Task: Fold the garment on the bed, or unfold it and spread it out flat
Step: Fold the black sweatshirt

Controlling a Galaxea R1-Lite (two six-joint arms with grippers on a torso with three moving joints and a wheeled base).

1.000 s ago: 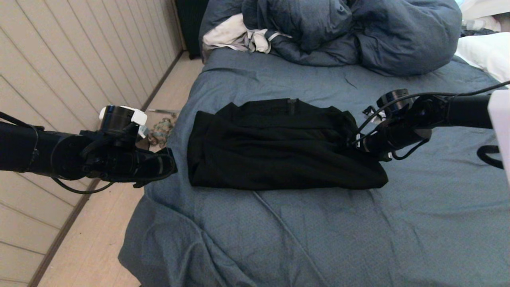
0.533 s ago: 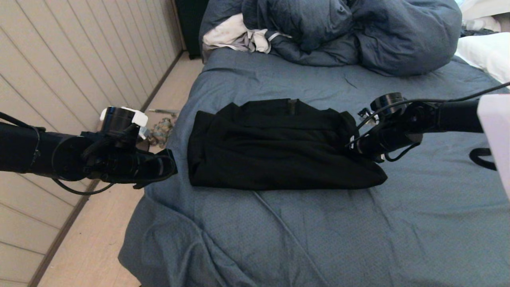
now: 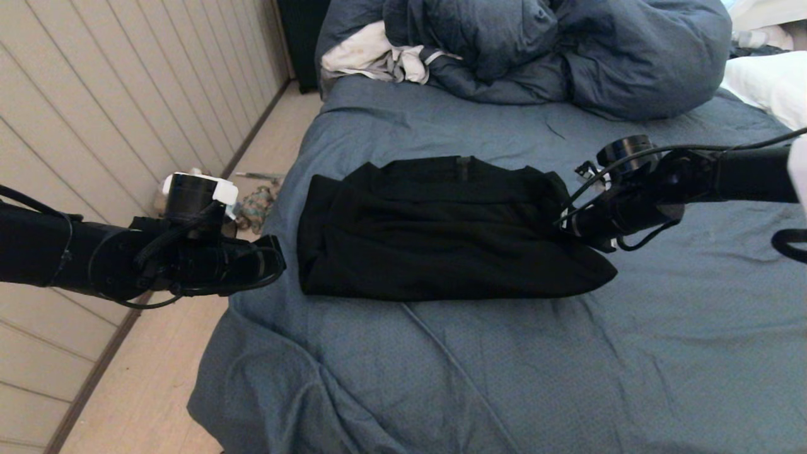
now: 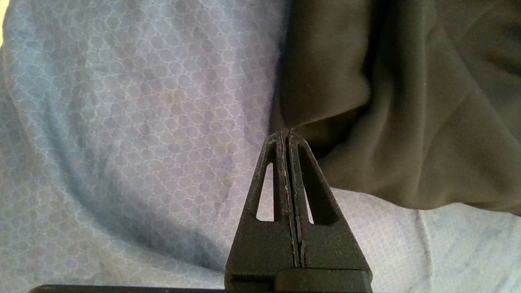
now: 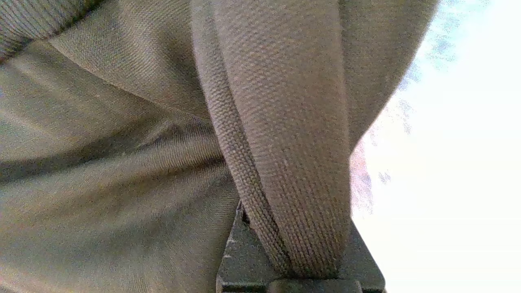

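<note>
The black garment (image 3: pixel 435 233) lies folded in a wide rectangle on the blue-grey bed (image 3: pixel 479 372). My right gripper (image 3: pixel 565 228) is at its right edge. In the right wrist view a thick fold of the garment (image 5: pixel 285 134) runs between the jaws of the right gripper (image 5: pixel 299 248), which is shut on it; the fingertips are hidden by fabric. My left gripper (image 3: pixel 277 265) hovers just left of the garment's left edge. In the left wrist view the left gripper (image 4: pixel 288 135) is shut and empty, its tip by the garment's edge (image 4: pixel 407 106).
A puffy dark blue duvet (image 3: pixel 567 50) and a white-grey cloth (image 3: pixel 372 57) are heaped at the head of the bed. A white pillow (image 3: pixel 769 82) is far right. The bed's left edge drops to a wooden floor (image 3: pixel 157 378) beside a panelled wall (image 3: pixel 94 94), with small clutter (image 3: pixel 252 205).
The right gripper dipped toward the garment, then drew back right and slightly up, shifting the garment's right corner. The left gripper edged a little right.
</note>
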